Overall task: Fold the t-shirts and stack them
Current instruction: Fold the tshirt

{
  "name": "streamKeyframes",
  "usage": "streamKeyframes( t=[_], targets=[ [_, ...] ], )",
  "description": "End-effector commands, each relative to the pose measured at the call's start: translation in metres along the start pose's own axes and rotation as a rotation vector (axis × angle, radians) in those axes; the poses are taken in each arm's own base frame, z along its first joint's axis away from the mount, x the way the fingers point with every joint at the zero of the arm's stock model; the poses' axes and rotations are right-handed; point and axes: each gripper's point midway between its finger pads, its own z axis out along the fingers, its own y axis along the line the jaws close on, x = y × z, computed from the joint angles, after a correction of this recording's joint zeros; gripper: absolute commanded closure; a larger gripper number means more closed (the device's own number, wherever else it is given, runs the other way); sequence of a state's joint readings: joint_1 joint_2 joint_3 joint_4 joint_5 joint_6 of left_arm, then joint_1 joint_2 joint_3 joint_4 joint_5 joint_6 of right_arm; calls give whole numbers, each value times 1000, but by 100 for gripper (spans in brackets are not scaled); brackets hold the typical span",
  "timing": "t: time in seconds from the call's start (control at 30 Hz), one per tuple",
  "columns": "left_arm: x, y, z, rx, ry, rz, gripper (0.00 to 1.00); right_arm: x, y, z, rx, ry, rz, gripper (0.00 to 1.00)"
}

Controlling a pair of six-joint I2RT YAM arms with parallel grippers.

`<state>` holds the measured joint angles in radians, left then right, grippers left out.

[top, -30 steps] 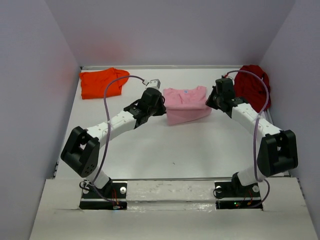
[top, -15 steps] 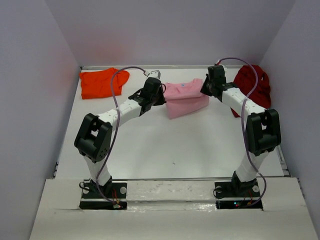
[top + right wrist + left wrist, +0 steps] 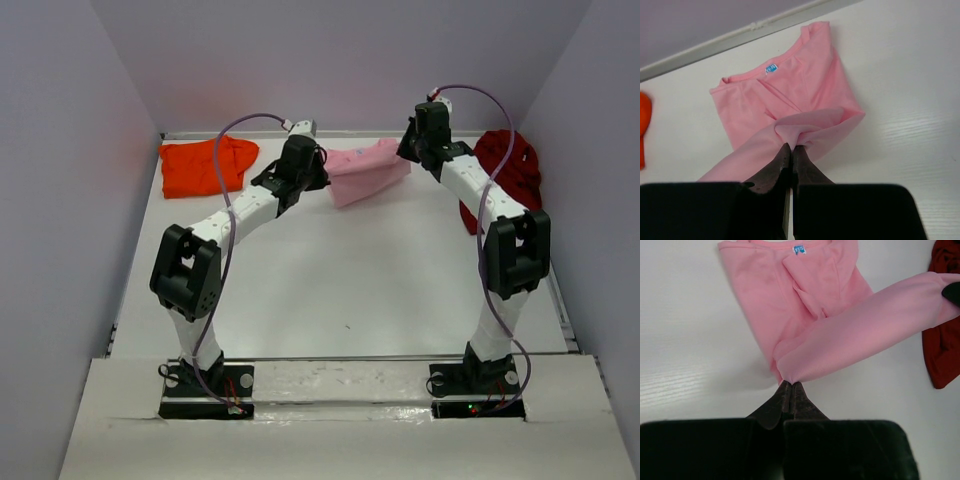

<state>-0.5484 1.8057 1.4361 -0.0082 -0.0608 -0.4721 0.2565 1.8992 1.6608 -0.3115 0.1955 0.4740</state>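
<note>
Left gripper [image 3: 790, 386] and right gripper [image 3: 791, 148] each clamp the pink t-shirt [image 3: 765, 295] by its raised hem, seemingly above its collar; unequal travel could skew the fold.

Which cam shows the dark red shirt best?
Top external: most of the dark red cloth t-shirt shows, bunched at far right. Left wrist catches only one edge; right wrist misses it.

Soft matt pink cloth t-shirt [image 3: 765, 290]; smooth, faintly grained white table [image 3: 690, 365].
</note>
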Motion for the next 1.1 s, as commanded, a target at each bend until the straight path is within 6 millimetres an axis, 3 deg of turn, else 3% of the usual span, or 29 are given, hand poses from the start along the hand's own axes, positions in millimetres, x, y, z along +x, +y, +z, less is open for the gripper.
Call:
streamKeyframes(
  t=[0.0,0.1,0.17,0.2,0.23,0.3,0.4,0.53,0.57,0.6,0.67,0.7,0.77,0.8,0.87,0.9,1.07],
  targets=[
    [-28,2,0,2,-58,10,100,-40,16,-3,-25,-87,-20,100],
    [-28,4,-1,11,-51,8,100,-48,18,-10,-30,-104,-24,100],
    [-24,2,-2,29,-35,-2,100,-40,12,-16,-23,-92,-17,100],
    [-18,2,-3,34,-20,-12,100,-45,11,-29,-28,-108,-11,100],
    [-16,3,-5,36,-15,-19,100,-30,2,-29,-12,-88,-14,100],
    [-10,3,-13,42,-15,-25,100,-31,-2,-42,-12,-108,-10,100],
    [-9,-4,-29,62,-21,-21,100,-7,-15,-46,4,-63,-13,100],
    [12,-4,-48,56,6,-22,100,11,-25,-66,0,-40,8,100],
    [15,-5,-52,55,5,-25,100,6,-25,-78,-9,-59,15,100],
    [23,-10,-61,64,10,-26,100,21,-29,-82,-4,-36,8,100],
    [30,-16,-71,66,6,-24,100,26,-34,-92,-2,-35,11,100],
    [30,-21,-79,74,-4,-30,100,22,-31,-106,-21,-58,18,100],
    [48,-29,-88,85,15,-27,100,36,-41,-117,-11,-43,16,100],
    [48,-35,-95,99,9,-39,100,31,-41,-131,-27,-67,31,100],
    [61,-44,-105,112,19,-34,100,45,-46,-142,-28,-42,28,100],
    [63,-46,-112,121,15,-51,100,41,-47,-156,-42,-58,40,100],
    [63,-57,-129,150,-4,-67,100,45,-54,-182,-60,-77,55,100]
  ],
)
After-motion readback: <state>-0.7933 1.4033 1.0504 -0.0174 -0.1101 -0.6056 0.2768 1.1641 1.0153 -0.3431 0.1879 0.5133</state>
